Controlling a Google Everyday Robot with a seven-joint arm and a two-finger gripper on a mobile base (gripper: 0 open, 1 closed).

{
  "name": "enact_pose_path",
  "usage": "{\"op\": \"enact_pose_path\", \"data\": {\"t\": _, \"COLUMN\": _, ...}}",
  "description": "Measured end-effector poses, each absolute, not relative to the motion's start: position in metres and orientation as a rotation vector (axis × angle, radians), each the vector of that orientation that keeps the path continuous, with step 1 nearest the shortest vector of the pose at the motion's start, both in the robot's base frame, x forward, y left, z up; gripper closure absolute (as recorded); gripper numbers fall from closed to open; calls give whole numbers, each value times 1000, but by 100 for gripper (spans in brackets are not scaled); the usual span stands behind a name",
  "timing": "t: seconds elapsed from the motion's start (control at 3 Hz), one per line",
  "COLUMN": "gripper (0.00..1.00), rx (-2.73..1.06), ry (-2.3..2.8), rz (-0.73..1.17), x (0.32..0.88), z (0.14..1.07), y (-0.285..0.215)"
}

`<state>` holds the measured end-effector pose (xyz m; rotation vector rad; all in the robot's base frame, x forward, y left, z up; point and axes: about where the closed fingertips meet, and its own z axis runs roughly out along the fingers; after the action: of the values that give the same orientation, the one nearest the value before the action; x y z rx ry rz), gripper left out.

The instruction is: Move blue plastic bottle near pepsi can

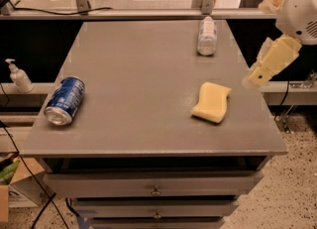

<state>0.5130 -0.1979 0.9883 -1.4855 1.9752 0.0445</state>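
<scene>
The blue plastic bottle (pixel 207 35), clear with a white cap and pale label, lies on the grey table (pixel 143 59) near its far right corner. The pepsi can (pixel 64 100) lies on its side near the table's front left edge, its silver end facing the front. My gripper (pixel 253 77) hangs at the table's right edge, below and to the right of the bottle and apart from it. It holds nothing that I can see. The arm's white housing (pixel 299 10) is above it at the top right.
A yellow sponge (pixel 212 102) lies on the table's right half, just left of the gripper. A white pump-dispenser bottle (pixel 19 76) stands on a ledge to the table's left. Drawers (pixel 156 188) are under the tabletop. A railing (pixel 148 12) runs behind the table.
</scene>
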Motion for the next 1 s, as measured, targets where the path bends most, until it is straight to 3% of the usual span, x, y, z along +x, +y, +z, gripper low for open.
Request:
{"op": "enact_pose_path", "data": {"t": 0.33, "gripper": 0, "rx": -1377, "ry": 1972, "rz": 107, "x": 541, "z": 984, "y": -187}}
{"op": "enact_pose_path", "data": {"t": 1.0, "gripper": 0, "rx": -968, "ry": 1980, "rz": 315, "x": 647, "z": 957, "y": -162}}
